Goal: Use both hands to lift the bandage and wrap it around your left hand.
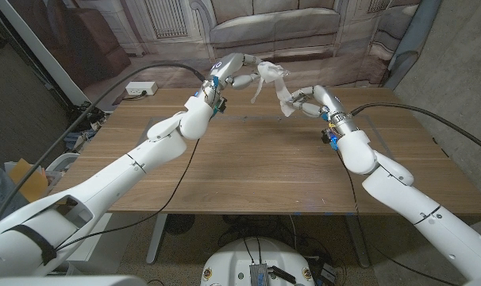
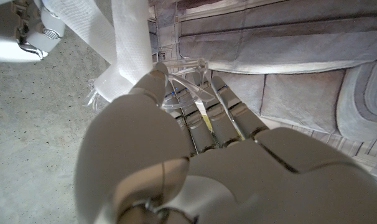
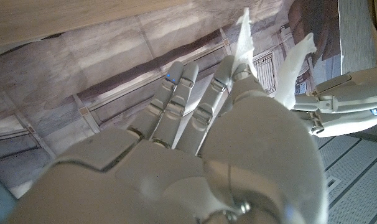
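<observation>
Left hand raised above far edge of counter, fingers curled, white bandage gripped in them. Right hand raised alongside, pinching bandage end between thumb and fingers. Bandage spanning both hands, clear of counter.

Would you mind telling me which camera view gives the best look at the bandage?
The head view: it shows the whole white bandage strung above the table between the left hand and the right hand. The left wrist view shows a wide strip close up beside the fingers; the right wrist view shows thin strips past that hand's fingertips.
</observation>
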Motion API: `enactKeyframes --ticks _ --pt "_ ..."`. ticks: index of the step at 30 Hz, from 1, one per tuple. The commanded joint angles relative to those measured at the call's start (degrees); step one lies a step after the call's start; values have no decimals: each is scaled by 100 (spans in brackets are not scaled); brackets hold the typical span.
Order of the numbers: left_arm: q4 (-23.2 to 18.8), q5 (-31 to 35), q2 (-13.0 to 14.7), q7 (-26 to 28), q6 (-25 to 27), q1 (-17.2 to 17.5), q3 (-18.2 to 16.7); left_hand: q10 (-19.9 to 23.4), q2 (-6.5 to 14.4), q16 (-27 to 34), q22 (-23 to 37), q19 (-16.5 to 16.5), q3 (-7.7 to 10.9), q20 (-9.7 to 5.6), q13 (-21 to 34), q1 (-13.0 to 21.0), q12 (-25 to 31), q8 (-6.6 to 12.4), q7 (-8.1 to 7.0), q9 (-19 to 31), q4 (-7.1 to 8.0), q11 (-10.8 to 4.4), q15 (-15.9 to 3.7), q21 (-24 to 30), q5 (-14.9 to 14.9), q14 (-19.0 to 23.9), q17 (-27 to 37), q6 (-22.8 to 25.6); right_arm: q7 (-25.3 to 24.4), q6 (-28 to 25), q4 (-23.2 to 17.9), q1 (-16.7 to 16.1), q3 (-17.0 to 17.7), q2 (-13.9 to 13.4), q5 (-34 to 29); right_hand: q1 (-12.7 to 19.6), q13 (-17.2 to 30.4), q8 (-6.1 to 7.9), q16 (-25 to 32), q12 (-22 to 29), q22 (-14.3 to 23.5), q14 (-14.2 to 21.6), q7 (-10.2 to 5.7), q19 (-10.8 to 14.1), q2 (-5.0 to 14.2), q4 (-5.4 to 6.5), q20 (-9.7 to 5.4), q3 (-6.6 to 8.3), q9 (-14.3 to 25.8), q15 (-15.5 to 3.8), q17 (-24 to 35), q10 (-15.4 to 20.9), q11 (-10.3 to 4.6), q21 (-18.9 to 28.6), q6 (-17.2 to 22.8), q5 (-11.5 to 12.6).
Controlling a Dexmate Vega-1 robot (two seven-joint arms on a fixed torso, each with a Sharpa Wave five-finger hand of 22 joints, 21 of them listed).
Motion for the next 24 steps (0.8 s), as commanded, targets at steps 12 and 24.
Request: enactKeyframes --ticks 12,24 --pt "282 -105 -59 -47 -230 -113 95 -9 -38 6 6 -33 48 -454 24 -19 -11 25 2 5 13 -9 -628 -15 8 14 4 24 27 50 -249 -157 118 78 177 -54 -8 41 -27 8 14 48 4 -29 -12 2 -830 72 11 -677 -34 38 -1 -25 30 -2" --pt "170 -100 10 -30 -170 -37 50 -11 -46 4 6 -45 62 -448 24 -27 -10 24 -12 5 13 -13 -635 -18 9 3 3 25 5 168 -119 -86 58 129 175 -71 -8 40 -33 12 14 47 3 -31 -12 3 -826 89 9 -675 -47 40 -2 -32 35 -4"
